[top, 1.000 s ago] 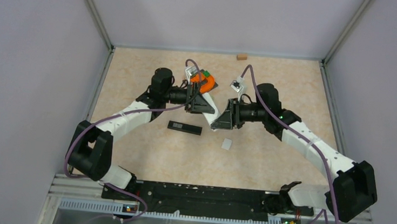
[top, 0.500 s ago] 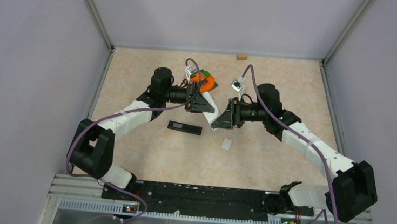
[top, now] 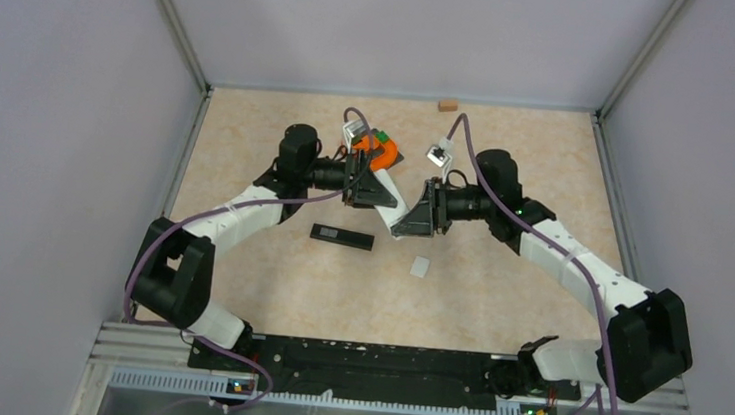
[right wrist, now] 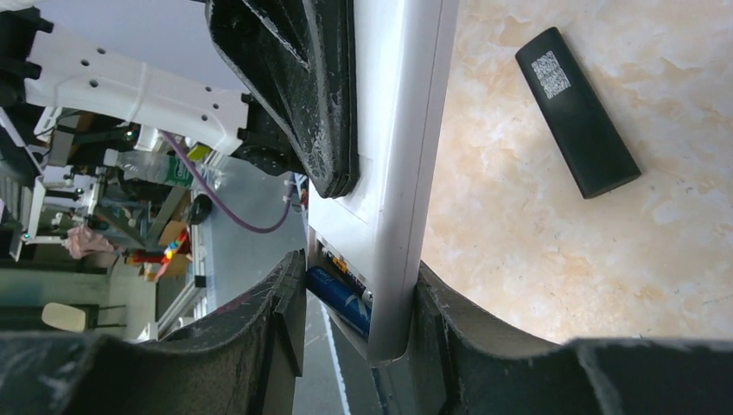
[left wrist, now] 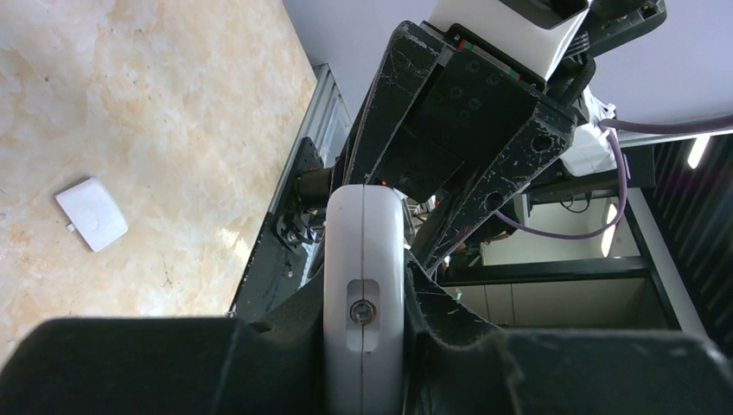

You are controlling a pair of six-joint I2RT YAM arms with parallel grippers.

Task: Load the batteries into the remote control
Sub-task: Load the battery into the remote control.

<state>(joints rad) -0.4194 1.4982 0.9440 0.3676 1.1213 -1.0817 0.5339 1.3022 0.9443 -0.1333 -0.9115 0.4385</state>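
Colours I log from here: remote control (right wrist: 406, 130), plain white; battery (right wrist: 339, 298) in its open end, glossy blue; second remote (right wrist: 577, 111), matt black with a white speckled label; loose cover (left wrist: 92, 214), white; table (top: 497, 289), beige with marbled cream veining; small block (top: 447, 104), tan; curved piece (top: 384, 152), orange, beside a green block (top: 381, 135); arm links (top: 243, 209), white with black joints; cables (left wrist: 666, 128), purple; walls (top: 48, 139), pale lilac-grey.

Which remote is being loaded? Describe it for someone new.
Over the middle of the table, where the left gripper and right gripper meet, the white remote is held between them. Unlike the black remote lying flat nearby, it has a blue battery showing inside.
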